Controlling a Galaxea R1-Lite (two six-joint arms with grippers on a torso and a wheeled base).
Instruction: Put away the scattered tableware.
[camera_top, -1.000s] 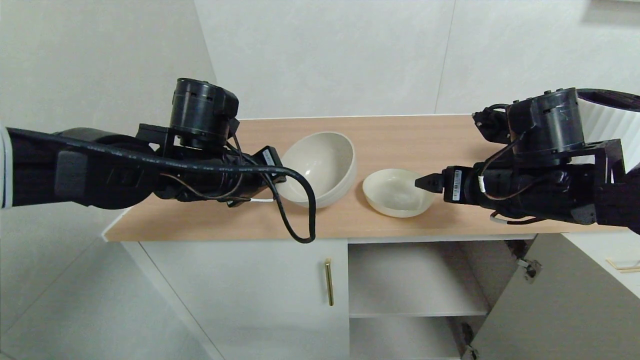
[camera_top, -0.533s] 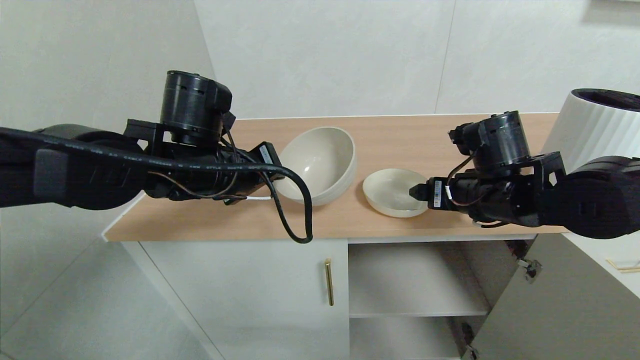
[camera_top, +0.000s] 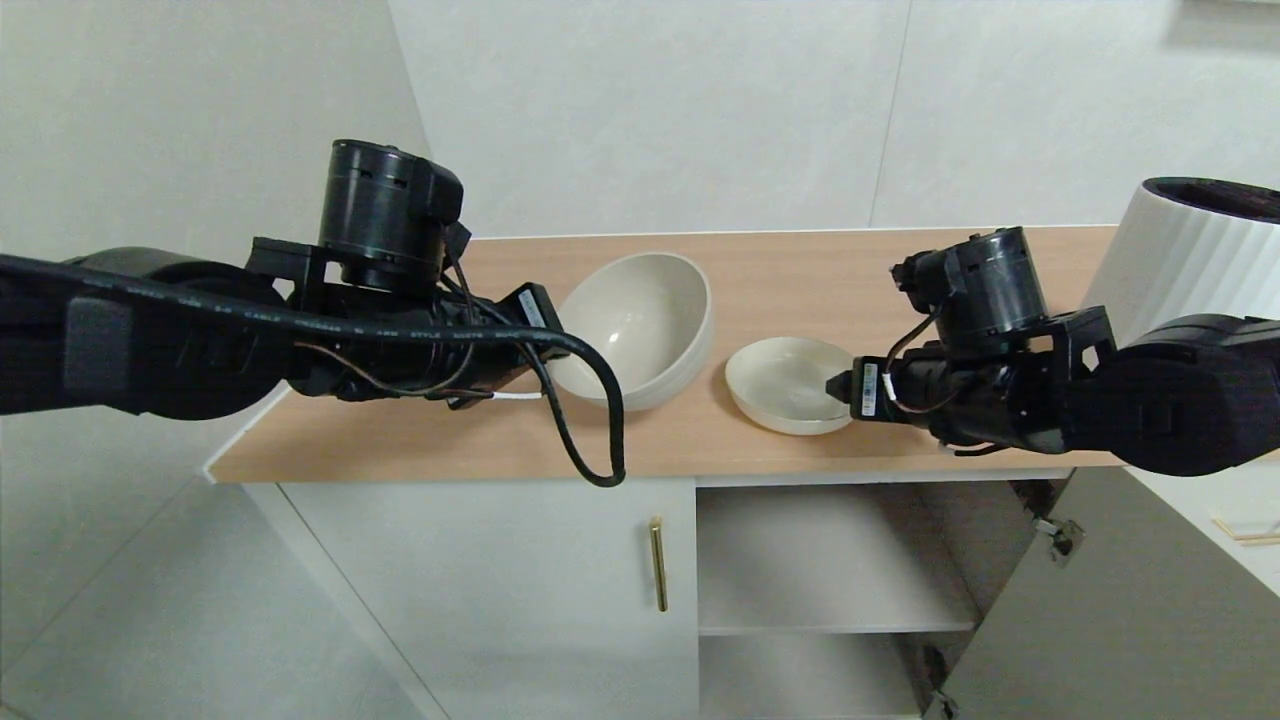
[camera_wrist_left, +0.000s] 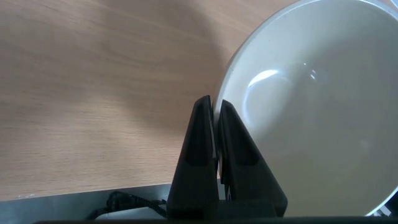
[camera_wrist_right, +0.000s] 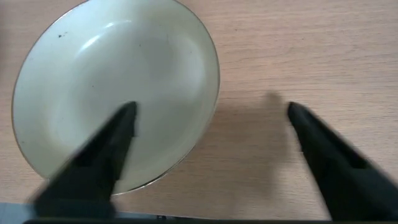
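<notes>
Our left gripper (camera_wrist_left: 214, 104) has its jaws pinched on the left rim of the big bowl (camera_wrist_left: 311, 124), while our right gripper (camera_wrist_right: 211, 111) holds its jaws wide apart astride the right rim of the small bowl (camera_wrist_right: 143, 68) on the worktop (camera_wrist_right: 311, 50).

We see light wooden countertop (camera_top: 780, 270) atop white cabinet (camera_top: 480, 560). Slim brass handle (camera_top: 658, 563) stands upright on closed door. Open compartment beside it holds white shelf (camera_top: 830, 625). We note white ribbed cylindrical container (camera_top: 1190, 250) by countertop's right end.
</notes>
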